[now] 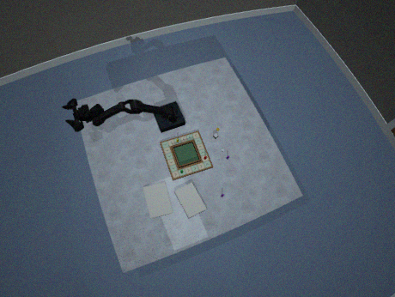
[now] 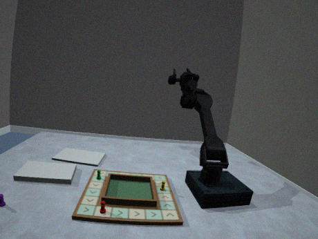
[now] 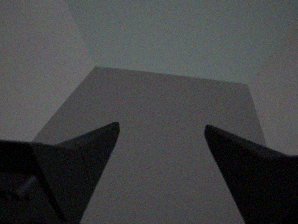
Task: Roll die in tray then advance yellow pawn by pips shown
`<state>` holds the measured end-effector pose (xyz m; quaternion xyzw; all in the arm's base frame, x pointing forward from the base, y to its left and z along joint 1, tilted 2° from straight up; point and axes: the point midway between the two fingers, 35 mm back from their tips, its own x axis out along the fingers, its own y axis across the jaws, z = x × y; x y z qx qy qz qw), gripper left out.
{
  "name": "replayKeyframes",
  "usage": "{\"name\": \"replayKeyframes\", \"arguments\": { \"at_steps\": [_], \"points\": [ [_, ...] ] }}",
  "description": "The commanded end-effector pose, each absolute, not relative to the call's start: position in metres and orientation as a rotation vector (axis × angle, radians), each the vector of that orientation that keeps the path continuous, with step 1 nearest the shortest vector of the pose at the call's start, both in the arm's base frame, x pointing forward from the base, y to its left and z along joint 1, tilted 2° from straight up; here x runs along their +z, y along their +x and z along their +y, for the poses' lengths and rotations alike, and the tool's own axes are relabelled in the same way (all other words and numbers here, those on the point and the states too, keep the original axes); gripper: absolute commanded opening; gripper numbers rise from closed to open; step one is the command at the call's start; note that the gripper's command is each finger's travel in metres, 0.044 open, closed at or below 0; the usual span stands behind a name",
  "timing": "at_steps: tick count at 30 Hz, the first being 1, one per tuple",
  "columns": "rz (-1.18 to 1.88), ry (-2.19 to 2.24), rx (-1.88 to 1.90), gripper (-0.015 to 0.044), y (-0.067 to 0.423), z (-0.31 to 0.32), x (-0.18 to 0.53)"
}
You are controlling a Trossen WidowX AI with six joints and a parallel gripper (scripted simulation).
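Toward the far-left edge of the worktop, the gripper (image 1: 69, 114) is held high w/ jaws wide apart and nothing between them; in the wrist view only wall shows past the fingers. The arm (image 2: 207, 131) is raised well away from the board (image 1: 187, 155), judged a parked pose, touching nothing. The die (image 1: 215, 135) lies off the board, nearer the right edge, just beside a small yellow bit. The yellow pawn (image 2: 162, 185) stands upright on the board's track, on the side next the base (image 2: 218, 189). Red pawn (image 2: 102, 206) and green pawn (image 2: 99, 174) stand on other sides. The tray (image 2: 128, 188), sunk in the board's middle, appears to hold nothing. Pick-up of the die seems not yet done.
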<state>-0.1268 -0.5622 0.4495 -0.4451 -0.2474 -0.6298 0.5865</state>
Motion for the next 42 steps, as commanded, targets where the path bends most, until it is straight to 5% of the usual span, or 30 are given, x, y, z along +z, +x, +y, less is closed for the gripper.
{"name": "replayKeyframes", "arguments": {
  "at_steps": [1,5,21,42],
  "points": [
    [-0.577,-1.033,-1.466,0.0374,-0.124,-0.563,0.45],
    [-0.58,-0.925,-1.411,0.0275,-0.075,-0.577,0.45],
    [-0.466,-0.392,-1.086,0.0275,0.18,-0.596,0.397],
    [-0.11,0.174,-0.64,0.0275,0.451,-0.436,0.296]
  ]
}}
